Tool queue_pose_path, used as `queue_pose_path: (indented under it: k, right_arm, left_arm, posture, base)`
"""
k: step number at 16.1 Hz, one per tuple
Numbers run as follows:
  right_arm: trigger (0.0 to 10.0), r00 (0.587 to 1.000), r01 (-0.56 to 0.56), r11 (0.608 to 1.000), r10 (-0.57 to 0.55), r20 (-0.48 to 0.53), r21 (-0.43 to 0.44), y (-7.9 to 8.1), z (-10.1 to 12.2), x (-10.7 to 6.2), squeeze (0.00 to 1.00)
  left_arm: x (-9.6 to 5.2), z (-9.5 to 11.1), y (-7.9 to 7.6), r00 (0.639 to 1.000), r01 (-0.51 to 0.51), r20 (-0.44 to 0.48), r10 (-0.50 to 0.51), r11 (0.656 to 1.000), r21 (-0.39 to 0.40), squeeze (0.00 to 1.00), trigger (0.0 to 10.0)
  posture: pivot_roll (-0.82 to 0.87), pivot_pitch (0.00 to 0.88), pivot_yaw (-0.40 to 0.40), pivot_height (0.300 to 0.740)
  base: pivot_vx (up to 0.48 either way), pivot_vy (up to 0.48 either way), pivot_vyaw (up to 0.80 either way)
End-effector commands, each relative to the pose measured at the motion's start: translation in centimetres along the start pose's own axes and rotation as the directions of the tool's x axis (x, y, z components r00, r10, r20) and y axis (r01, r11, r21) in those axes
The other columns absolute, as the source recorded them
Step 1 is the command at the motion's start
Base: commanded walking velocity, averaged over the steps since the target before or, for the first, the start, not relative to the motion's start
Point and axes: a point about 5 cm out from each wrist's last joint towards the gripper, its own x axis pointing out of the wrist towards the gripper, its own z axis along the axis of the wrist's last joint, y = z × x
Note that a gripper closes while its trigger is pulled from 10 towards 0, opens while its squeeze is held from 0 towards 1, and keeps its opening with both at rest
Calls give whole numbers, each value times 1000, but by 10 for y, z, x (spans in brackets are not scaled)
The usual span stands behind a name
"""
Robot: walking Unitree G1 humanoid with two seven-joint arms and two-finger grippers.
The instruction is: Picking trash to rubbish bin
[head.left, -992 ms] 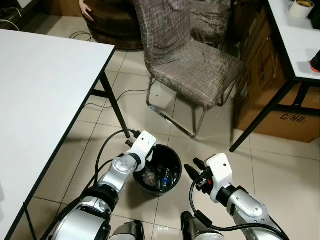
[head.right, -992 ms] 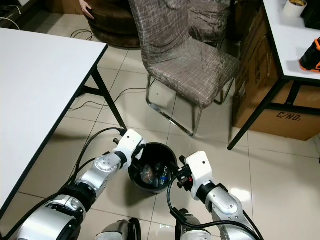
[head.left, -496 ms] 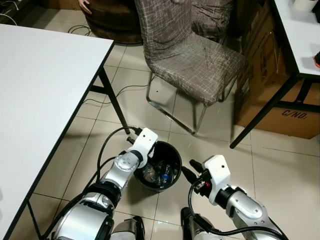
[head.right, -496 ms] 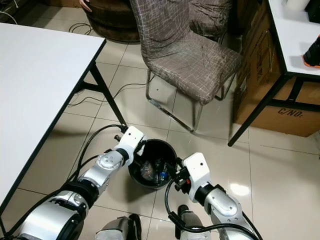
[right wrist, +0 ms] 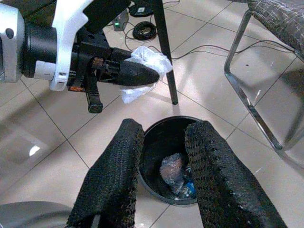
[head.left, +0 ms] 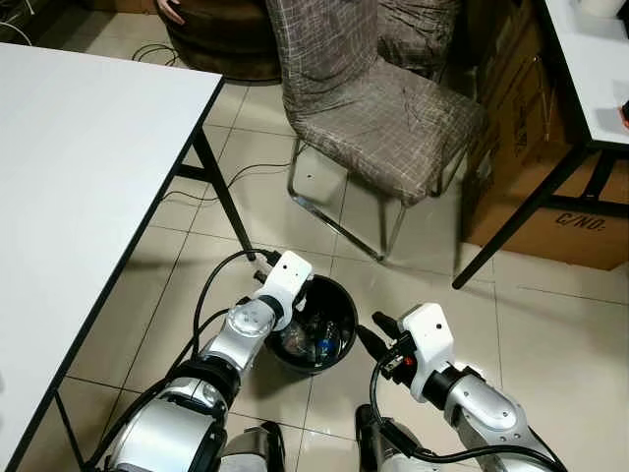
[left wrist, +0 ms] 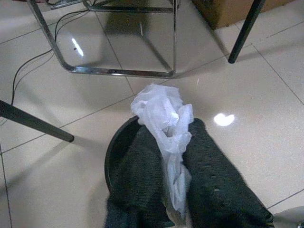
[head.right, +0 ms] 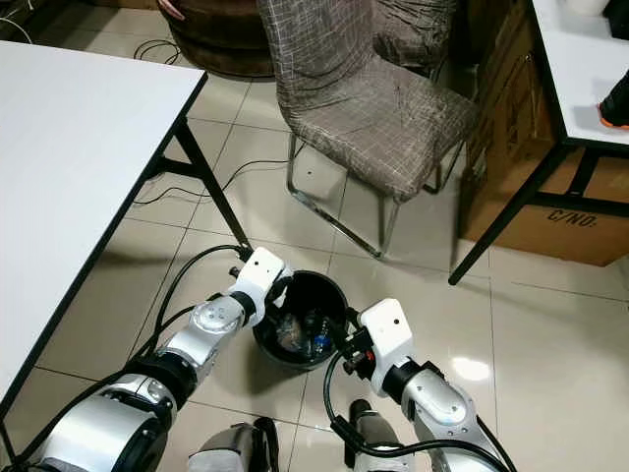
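A round black rubbish bin stands on the tiled floor in front of me, with several wrappers and bottles inside. My left gripper hangs over the bin's left rim, shut on a crumpled white plastic wrapper. From the right wrist view the same wrapper sticks out past the left fingertips, above the floor just beside the bin. My right gripper is open at the bin's right side, pointing at it, with nothing between its fingers.
A grey checked chair with chrome legs stands right behind the bin. A white table and its black leg are on the left. Cardboard boxes sit under another table on the right. A cable loops over the floor.
The view has shifted slightly. Both grippers keep about the same places at the bin, the left still holding the white wrapper.
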Motion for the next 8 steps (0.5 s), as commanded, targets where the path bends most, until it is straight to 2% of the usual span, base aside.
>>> queue_pose_path:
  k: [1,8]
  right_arm:
    - [10000,1000,-10,1000,10,20,7,2,2,-2,0]
    - [10000,1000,-4,1000,4,26,4,-1,4,-1,0]
  left_arm:
    - [-1,-5,-3,1000,10,-11,-10,1000,-19,1000,10000]
    - [0,-2,-2,1000,3,1,-3,1000,-25,1000,10000]
  posture:
    - [-110,257,49,740]
    - [-113,255,45,740]
  base:
    - [0,0,0]
    - [0,0,0]
